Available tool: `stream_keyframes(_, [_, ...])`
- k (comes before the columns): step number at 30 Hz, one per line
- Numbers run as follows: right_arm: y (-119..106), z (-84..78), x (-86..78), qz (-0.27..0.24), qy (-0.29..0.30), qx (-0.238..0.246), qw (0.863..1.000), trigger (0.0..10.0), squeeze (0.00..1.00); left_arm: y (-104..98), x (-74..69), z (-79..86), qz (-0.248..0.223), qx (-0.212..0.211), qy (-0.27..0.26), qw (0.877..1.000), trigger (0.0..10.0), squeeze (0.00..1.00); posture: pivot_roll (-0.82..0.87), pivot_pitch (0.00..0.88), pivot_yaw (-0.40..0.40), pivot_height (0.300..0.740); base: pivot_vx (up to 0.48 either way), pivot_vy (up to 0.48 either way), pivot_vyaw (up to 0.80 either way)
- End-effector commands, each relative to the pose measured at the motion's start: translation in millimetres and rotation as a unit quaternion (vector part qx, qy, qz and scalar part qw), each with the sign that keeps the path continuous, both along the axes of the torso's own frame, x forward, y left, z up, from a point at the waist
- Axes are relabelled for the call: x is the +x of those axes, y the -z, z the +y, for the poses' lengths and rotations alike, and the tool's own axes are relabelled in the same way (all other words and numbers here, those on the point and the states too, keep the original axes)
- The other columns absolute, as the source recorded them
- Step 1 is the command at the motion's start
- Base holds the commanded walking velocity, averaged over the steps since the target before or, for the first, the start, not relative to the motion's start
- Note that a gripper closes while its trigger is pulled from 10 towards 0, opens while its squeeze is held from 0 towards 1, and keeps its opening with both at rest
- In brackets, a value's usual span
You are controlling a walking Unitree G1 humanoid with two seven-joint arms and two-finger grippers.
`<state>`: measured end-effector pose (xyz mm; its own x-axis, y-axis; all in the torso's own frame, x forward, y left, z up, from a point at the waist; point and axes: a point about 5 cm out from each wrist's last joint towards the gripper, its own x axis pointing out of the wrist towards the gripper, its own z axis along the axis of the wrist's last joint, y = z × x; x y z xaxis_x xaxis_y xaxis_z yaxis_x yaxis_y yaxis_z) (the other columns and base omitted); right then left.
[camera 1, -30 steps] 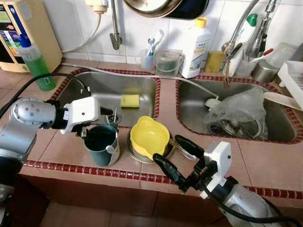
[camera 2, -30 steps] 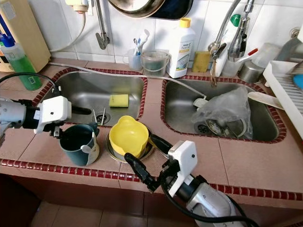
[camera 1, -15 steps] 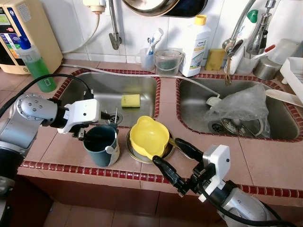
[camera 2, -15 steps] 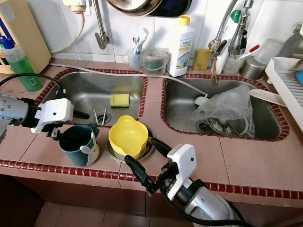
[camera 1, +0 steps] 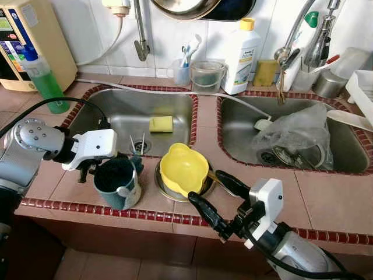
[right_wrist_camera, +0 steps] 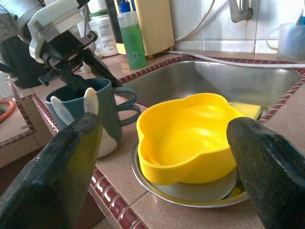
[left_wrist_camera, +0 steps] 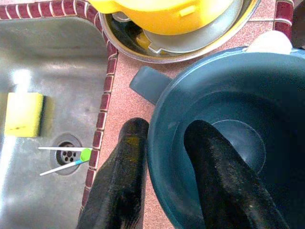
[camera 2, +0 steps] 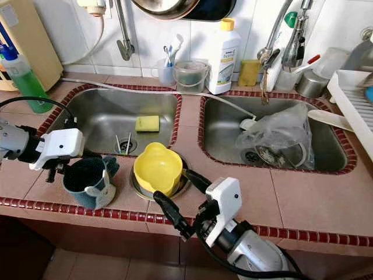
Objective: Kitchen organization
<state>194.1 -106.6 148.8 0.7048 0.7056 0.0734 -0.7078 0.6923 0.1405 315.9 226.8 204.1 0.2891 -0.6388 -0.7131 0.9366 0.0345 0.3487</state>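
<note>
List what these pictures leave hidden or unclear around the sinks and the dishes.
- Right sink floor, eye views: partly covered by a crumpled plastic bag.
- Metal plate, right wrist view: its middle is hidden under the yellow bowl.
- White bottle label, eye views: print too small to read.
- Pan on the wall, eye views: cut off by the top edge.
- Dish rack, right eye view: cut off by the right edge.

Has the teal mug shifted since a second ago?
Yes. The teal mug, gripped by the left gripper, tilted and slid away from the yellow bowl, toward the counter's front edge.
</note>
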Motion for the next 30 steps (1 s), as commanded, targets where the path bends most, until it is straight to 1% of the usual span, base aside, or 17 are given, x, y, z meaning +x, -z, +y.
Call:
stream_keyframes(1, [-3.4,0.9,-0.1,-0.01,-0.001,0.001,1.0,10.0,0.0,-3.2,-2.3,2.9,0.0,0.013,0.005,1.0,0.0,0.0,0.07,0.054,0.051,0.74,0.0,0.0,0.0])
stream_keyframes(10, [-2.8,0.2,0.3,-0.013,0.001,-0.003,1.0,10.0,0.0,-3.2,-2.5,2.4,0.0,0.016,0.01,1.0,0.0,0.0,0.07,0.052,0.051,0.74,0.0,0.0,0.0])
stream_keyframes(14, [-3.2,-3.5,1.7,-0.014,0.006,-0.006,1.0,10.0,0.0,-3.1,-1.8,1.4,-0.002,0.017,0.012,1.0,0.0,0.0,0.07,0.049,0.052,0.74,0.0,0.0,0.0])
stream_keyframes(21, [-3.4,0.1,3.3,-0.015,0.006,-0.001,1.0,10.0,0.0,-3.3,0.5,0.2,-0.009,0.016,0.012,1.0,0.0,0.0,0.07,0.047,0.049,0.74,0.0,0.0,0.0])
stream_keyframes(23, [-3.6,0.9,4.0,-0.016,0.007,0.001,1.0,10.0,0.0,-4.6,2.1,1.4,-0.013,0.011,0.003,1.0,0.0,0.0,0.07,0.042,0.043,0.74,0.0,0.0,0.0])
stream_keyframes(24, [-3.7,1.1,4.8,-0.016,0.007,0.002,1.0,10.0,0.0,-5.8,4.4,3.3,-0.021,0.004,-0.009,1.0,0.0,0.0,0.07,0.039,0.04,0.74,0.0,0.0,0.0])
stream_keyframes(30, [-5.0,-0.4,9.1,-0.021,0.007,0.002,1.0,10.0,0.0,-5.3,7.6,9.0,-0.03,-0.014,-0.04,0.999,0.0,0.0,0.07,0.025,0.028,0.74,0.0,0.0,0.0])
